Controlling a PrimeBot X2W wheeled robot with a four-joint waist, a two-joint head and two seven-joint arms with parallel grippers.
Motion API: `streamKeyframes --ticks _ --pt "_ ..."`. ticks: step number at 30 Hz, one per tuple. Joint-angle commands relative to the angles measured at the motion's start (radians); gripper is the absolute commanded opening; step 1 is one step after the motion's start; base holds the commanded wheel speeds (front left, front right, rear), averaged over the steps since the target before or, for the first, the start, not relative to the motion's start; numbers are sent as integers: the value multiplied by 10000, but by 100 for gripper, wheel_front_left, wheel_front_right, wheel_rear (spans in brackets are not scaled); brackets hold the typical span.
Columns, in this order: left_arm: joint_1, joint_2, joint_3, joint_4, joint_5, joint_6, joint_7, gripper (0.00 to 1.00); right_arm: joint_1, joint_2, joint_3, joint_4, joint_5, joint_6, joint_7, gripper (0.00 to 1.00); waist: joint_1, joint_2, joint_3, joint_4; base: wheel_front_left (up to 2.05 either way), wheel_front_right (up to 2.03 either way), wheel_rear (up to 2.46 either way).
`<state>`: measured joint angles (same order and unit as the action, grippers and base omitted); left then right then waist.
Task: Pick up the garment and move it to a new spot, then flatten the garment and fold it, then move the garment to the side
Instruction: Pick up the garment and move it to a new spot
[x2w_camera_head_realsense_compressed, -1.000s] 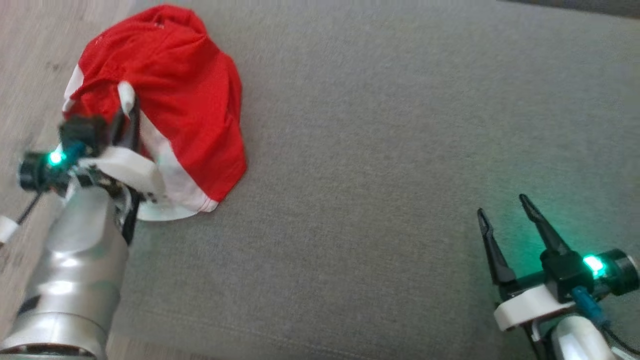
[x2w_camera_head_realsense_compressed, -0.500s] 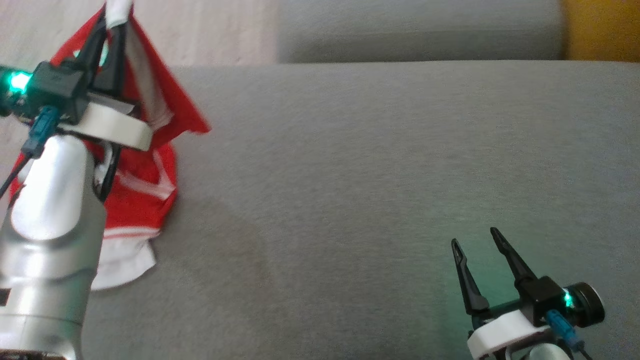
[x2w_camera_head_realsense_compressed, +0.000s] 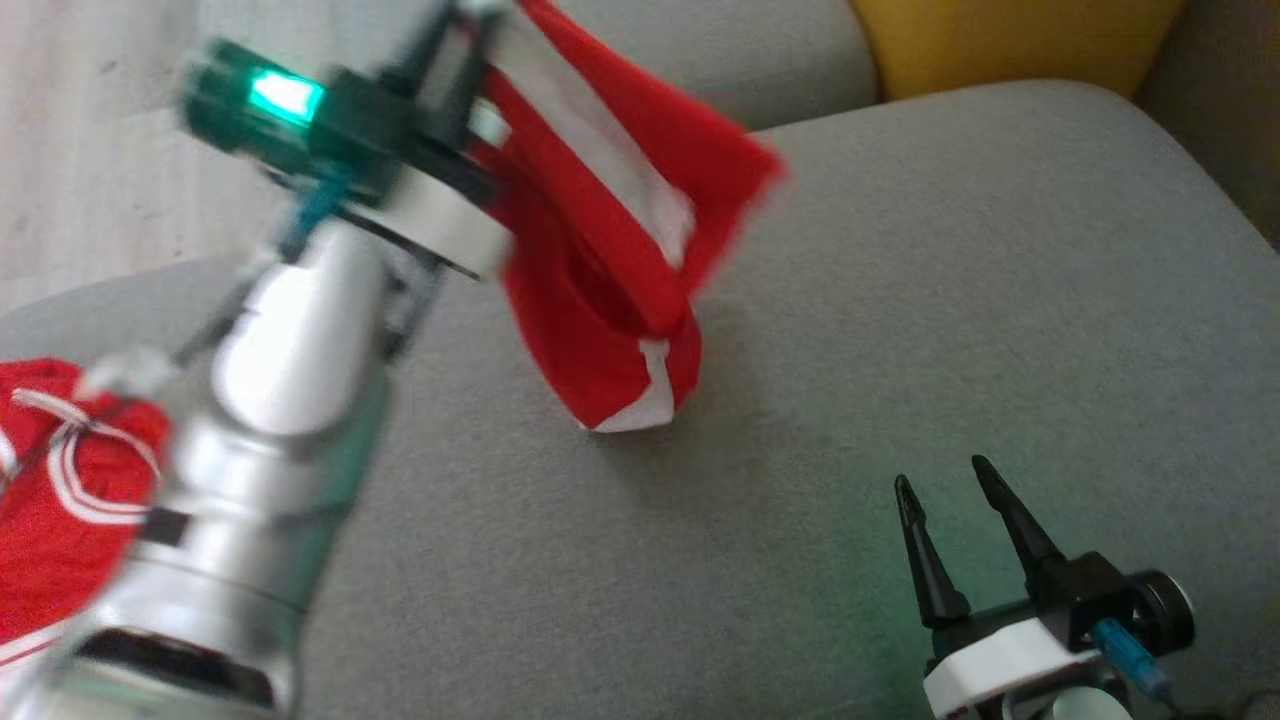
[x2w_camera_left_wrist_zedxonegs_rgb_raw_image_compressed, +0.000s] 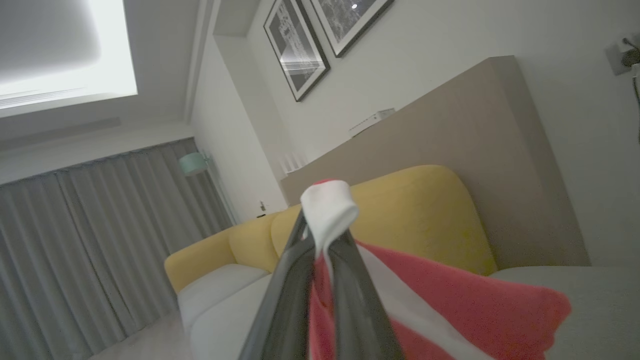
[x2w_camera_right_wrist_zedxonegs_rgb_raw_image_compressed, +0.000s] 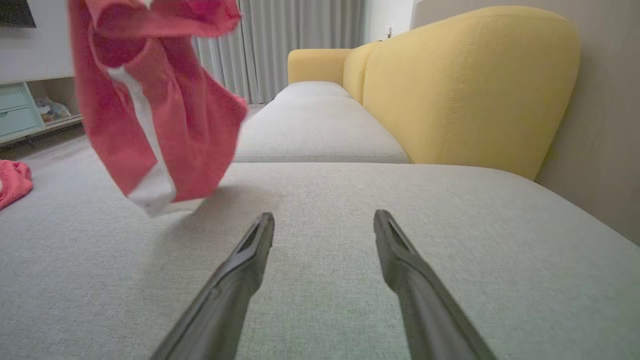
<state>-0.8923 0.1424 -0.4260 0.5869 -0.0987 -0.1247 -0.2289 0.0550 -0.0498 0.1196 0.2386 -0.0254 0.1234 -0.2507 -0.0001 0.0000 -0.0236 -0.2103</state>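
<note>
The garment (x2w_camera_head_realsense_compressed: 620, 270) is red with white bands and hangs in the air over the grey seat cushion (x2w_camera_head_realsense_compressed: 900, 300). My left gripper (x2w_camera_head_realsense_compressed: 468, 18) is shut on its white edge, up at the top of the head view. In the left wrist view the white hem bulges out past the shut left gripper (x2w_camera_left_wrist_zedxonegs_rgb_raw_image_compressed: 325, 220), and the red cloth (x2w_camera_left_wrist_zedxonegs_rgb_raw_image_compressed: 450, 305) trails off to the right. The garment (x2w_camera_right_wrist_zedxonegs_rgb_raw_image_compressed: 165, 115) dangles with its lowest white corner close over the cushion. My right gripper (x2w_camera_head_realsense_compressed: 940, 478) stands open and holds nothing, low at the right, and its open jaws (x2w_camera_right_wrist_zedxonegs_rgb_raw_image_compressed: 324, 217) hover over the cushion.
A second red and white cloth (x2w_camera_head_realsense_compressed: 60, 480) lies bunched at the left edge of the cushion, also seen as a red cloth (x2w_camera_right_wrist_zedxonegs_rgb_raw_image_compressed: 12, 180). A yellow backrest (x2w_camera_right_wrist_zedxonegs_rgb_raw_image_compressed: 465, 85) rises at the far right. Another grey seat (x2w_camera_right_wrist_zedxonegs_rgb_raw_image_compressed: 315, 120) lies beyond.
My left gripper has lifted the garment off the cushion and swung it up and to the right. The head camera has shifted too. The right gripper stays open.
</note>
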Motion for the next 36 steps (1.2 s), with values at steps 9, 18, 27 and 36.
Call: streamKeyframes --ticks 9,18,27,36 --pt "2015 -902 -2001 1411 -103 33 -312 37 -630 -6 676 -351 304 73 -111 100 1 0 897 -695 0 0 0" --pt "4871 -919 -3654 -1169 -1220 1398 -327 100 -281 -5 360 -180 249 73 -111 100 1 0 414 -126 0 0 0" --pt "7853 -599 -1103 -3575 -1014 2947 -328 100 591 -5 -387 -170 364 73 -111 100 1 0 -817 1637 0 0 0" --pt "10461 -622 840 -5048 -567 3017 -328 100 1539 -5 -589 -324 675 73 -111 100 1 0 -1714 2629 0 0 0"
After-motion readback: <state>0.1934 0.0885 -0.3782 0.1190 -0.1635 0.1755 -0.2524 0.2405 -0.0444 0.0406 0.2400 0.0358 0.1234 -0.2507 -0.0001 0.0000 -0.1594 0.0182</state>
